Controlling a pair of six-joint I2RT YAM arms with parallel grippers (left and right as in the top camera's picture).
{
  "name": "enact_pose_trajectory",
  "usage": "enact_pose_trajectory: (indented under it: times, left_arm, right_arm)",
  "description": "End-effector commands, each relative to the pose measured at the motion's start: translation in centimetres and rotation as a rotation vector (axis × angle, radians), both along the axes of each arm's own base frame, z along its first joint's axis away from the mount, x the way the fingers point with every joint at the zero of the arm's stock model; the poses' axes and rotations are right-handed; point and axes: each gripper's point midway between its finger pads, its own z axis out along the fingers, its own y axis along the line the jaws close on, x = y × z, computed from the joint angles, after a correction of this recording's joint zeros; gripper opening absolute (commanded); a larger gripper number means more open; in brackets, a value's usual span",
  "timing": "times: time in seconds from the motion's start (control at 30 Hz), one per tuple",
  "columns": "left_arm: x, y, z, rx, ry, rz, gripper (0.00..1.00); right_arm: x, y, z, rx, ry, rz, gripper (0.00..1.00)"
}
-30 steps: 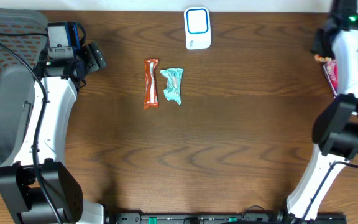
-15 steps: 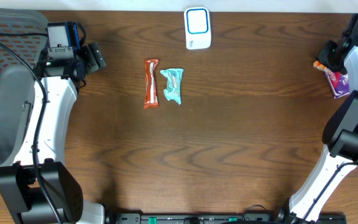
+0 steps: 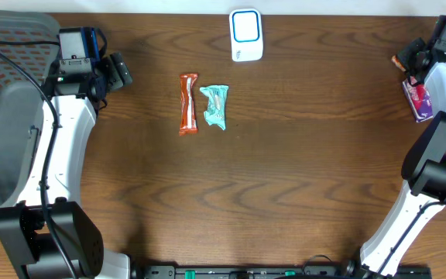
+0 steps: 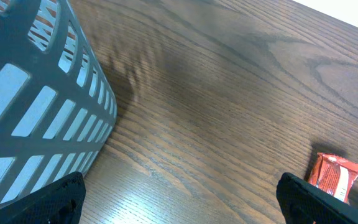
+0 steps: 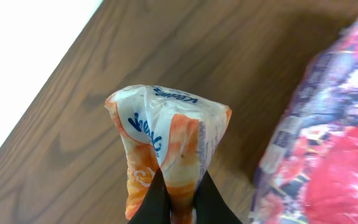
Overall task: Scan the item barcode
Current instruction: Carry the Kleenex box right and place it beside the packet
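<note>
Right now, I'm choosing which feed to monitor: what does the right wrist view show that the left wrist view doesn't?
Only right wrist: a crinkled orange-and-white plastic packet pinched in the shut right gripper, with a purple-and-red glossy packet nearby. Only left wrist: a grey slotted plastic basket, the end of an orange-red foil bar wrapper, and the open left gripper. Both: the dark brown wooden table.

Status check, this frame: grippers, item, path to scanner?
Left gripper open, empty, by the basket. Right gripper shut on orange-white packet, far right of table. Scanner at top centre; nothing lies between.
</note>
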Motion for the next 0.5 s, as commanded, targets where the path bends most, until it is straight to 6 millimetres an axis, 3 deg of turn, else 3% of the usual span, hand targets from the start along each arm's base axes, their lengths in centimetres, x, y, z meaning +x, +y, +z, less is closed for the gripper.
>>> enact_pose_trajectory:
  times: [0.0,0.3,0.47]
  left_arm:
    - [0.0,0.3,0.0,0.001,0.001,0.016,0.98]
    - [0.0,0.3,0.0,0.001,0.001,0.016,0.98]
    - [0.0,0.3,0.0,0.001,0.001,0.016,0.98]
  right_arm:
    - [-0.8,-1.4,-1.2,-0.026,0.031,-0.095,0.01]
    - [-1.2,-1.3,-5.1,0.005,0.089,-0.085,0.01]
    - [-1.4,-1.4,-5.7,0.008,0.103,-0.089,0.01]
